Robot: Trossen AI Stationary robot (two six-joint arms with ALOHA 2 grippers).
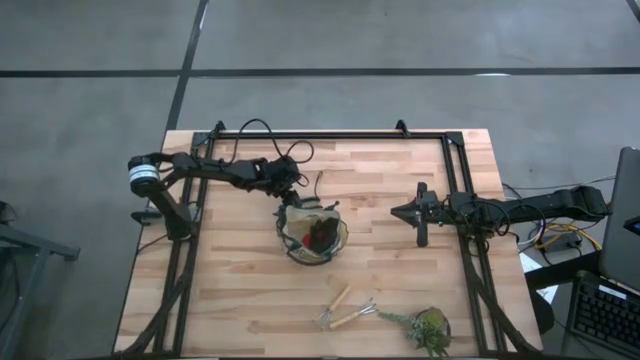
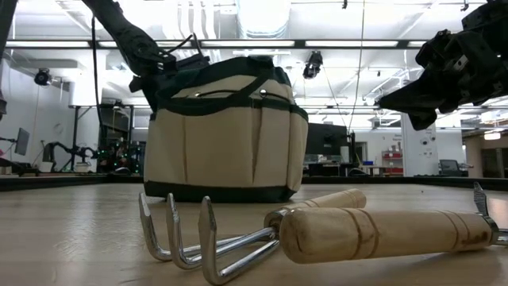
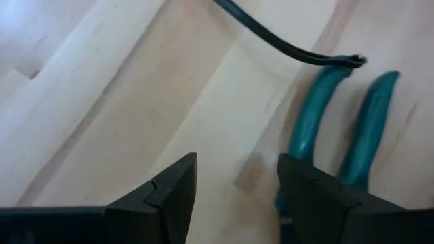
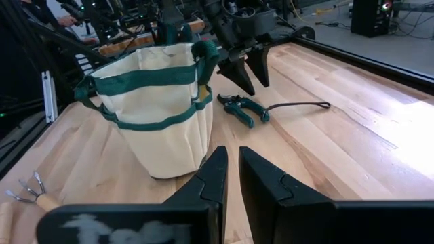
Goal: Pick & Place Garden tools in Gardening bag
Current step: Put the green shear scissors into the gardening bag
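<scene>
The tan gardening bag (image 1: 313,232) with its dark green rim stands upright mid-table; a red-and-black bundle (image 1: 320,236) lies inside it. Green-handled pruning shears (image 4: 241,108) lie flat on the wood just beyond the bag, with a dark cord (image 4: 298,105) trailing from them. My left gripper (image 4: 249,81) is open and points down just above the shears; in its wrist view the handles (image 3: 339,122) show beside one finger. Two wooden-handled rake tools (image 1: 345,308) lie near the front edge. My right gripper (image 1: 398,212) hovers right of the bag with its fingers nearly together.
A green leafy plant clump (image 1: 425,328) lies at the front right, next to the rake tools. A dark metal frame (image 1: 330,133) runs along the table's far and side edges. Bare wood lies between the bag and my right gripper.
</scene>
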